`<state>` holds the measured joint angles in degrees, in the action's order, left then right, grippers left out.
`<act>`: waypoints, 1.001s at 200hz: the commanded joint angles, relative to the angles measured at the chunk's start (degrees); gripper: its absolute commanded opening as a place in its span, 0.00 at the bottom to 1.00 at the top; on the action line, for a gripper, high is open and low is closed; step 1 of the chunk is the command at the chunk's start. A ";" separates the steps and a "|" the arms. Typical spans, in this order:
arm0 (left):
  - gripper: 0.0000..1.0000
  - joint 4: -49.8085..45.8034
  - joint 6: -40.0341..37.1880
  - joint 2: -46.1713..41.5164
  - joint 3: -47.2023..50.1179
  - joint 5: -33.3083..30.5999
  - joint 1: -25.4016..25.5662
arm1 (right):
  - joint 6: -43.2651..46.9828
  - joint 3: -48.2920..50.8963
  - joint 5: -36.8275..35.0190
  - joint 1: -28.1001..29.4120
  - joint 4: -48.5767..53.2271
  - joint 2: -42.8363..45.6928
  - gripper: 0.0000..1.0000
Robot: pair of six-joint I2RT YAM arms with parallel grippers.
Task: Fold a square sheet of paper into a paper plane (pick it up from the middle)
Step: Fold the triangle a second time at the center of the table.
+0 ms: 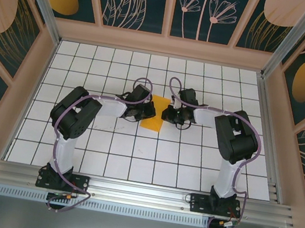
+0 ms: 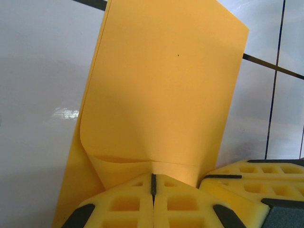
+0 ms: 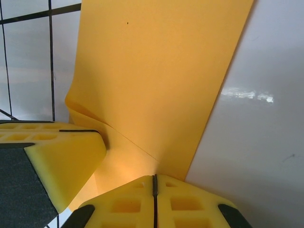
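Note:
The square sheet of paper [image 1: 154, 122] is orange-yellow and lies folded over on the white gridded floor between my two grippers. In the left wrist view the upper layer of the paper [image 2: 166, 85] curls up from a fold on the left and runs down into my left gripper [image 2: 153, 180], which is shut on its near edge. The right gripper's yellow fingers [image 2: 256, 183] sit close beside it. In the right wrist view my right gripper [image 3: 154, 180] is shut where a crease in the paper [image 3: 156, 71] meets its tips, with the left gripper's finger [image 3: 61, 156] pressed against the sheet. From above, left gripper [image 1: 152, 111] and right gripper [image 1: 166, 114] nearly touch.
The white gridded floor [image 1: 133, 158] is walled in by a beige frame with dark patterned panels [image 1: 164, 45] on three sides. An aluminium rail [image 1: 139, 191] with both arm bases runs along the near edge. Purple cables loop over each arm.

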<state>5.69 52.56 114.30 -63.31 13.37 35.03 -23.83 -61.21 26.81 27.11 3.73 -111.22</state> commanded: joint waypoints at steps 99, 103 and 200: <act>0.07 -0.95 1.12 2.02 3.01 -0.71 -0.60 | -1.12 0.69 0.13 2.67 1.44 6.80 0.11; 0.07 -0.95 1.08 2.04 2.99 -0.69 -0.63 | -1.25 1.21 -0.19 3.11 1.66 7.04 0.11; 0.07 -0.42 1.44 2.33 3.28 -0.18 -0.57 | -3.94 3.32 -6.18 9.39 4.64 6.89 0.09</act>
<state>7.99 53.28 114.28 -62.00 14.35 34.81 -26.57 -56.93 23.55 36.38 6.11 -103.44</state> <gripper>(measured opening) 0.070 0.095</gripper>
